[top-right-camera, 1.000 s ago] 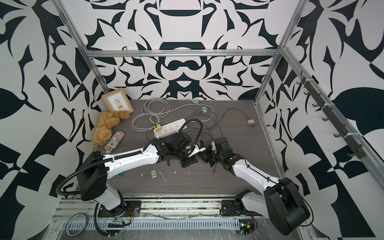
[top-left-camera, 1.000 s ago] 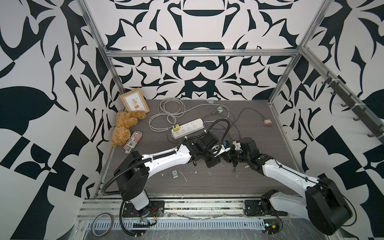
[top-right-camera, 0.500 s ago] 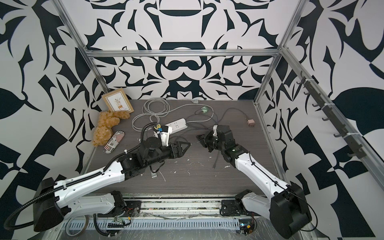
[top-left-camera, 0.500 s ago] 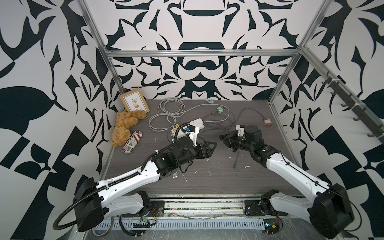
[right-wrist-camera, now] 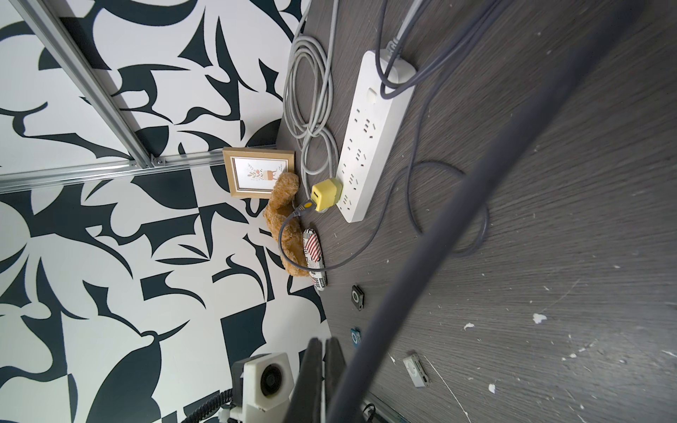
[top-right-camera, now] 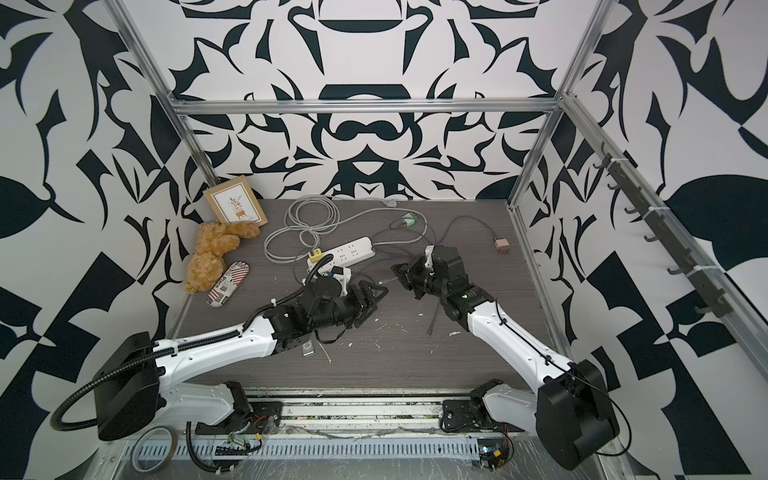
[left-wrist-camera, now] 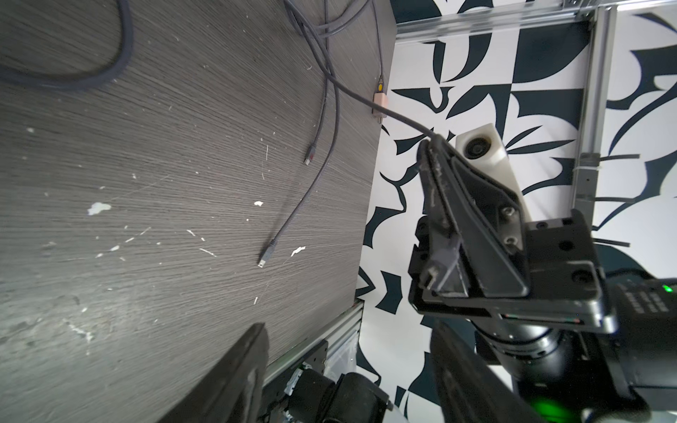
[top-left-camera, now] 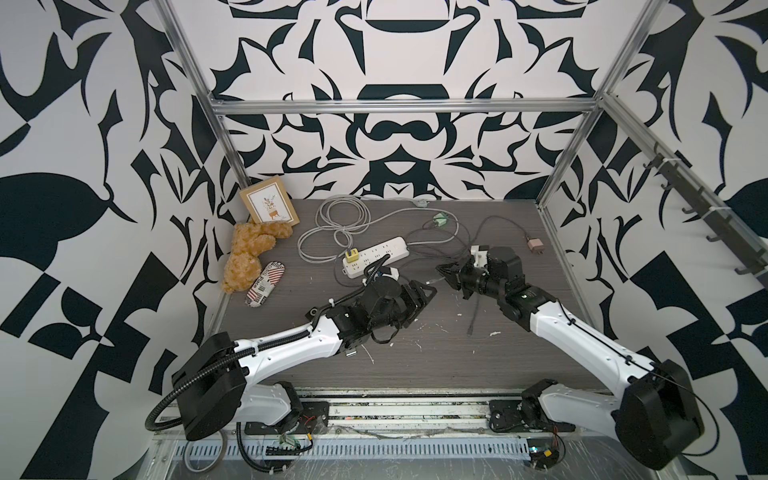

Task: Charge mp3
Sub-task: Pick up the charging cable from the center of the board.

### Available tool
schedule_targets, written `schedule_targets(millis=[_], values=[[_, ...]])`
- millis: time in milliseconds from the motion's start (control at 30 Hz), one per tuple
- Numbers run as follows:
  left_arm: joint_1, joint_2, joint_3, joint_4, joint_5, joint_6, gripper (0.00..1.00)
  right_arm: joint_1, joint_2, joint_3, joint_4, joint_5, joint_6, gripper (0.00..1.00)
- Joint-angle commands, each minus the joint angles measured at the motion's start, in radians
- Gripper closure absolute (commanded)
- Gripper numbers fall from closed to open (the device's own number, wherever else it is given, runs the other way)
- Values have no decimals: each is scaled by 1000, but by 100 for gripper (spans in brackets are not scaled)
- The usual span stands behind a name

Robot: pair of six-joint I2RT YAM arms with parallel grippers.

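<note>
Right hand (left-wrist-camera: 428,148): fingers pressed together, clamped on the grey charging cable (left-wrist-camera: 406,121), held clear of the counter (top-right-camera: 415,365). The cable enters at the fingertips and runs back between them. Its small plug (left-wrist-camera: 437,265) lies lengthwise along the fingers, metal tip toward the left hand.

Left hand (top-left-camera: 424,305): fingers apart, nothing between them, facing the right hand, near but not touching.

White mp3 player (top-right-camera: 308,348): flat on the counter, between the left forearm and the counter's front edge, well apart from the plug. Long axis runs roughly front to back; which end carries the socket cannot be told. A dark mp3 player (right-wrist-camera: 357,297) and a blue mp3 player (right-wrist-camera: 354,336) lie flat nearby.
</note>
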Motion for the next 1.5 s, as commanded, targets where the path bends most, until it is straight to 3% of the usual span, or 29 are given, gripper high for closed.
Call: schedule_targets(millis=[0,233,633,1467], values=[[5,-17,-3,75,-45,-62,28,-1,-27,13,63,12,10,100],[6,3,-7,255,-55,-60,30,-1,-30,-2,85,17,30,100],[9,76,26,270,-84,-73,47,-1,-40,-8,100,15,46,100],[21,52,32,246,-129,-30,80,0,-43,-30,125,11,66,100]])
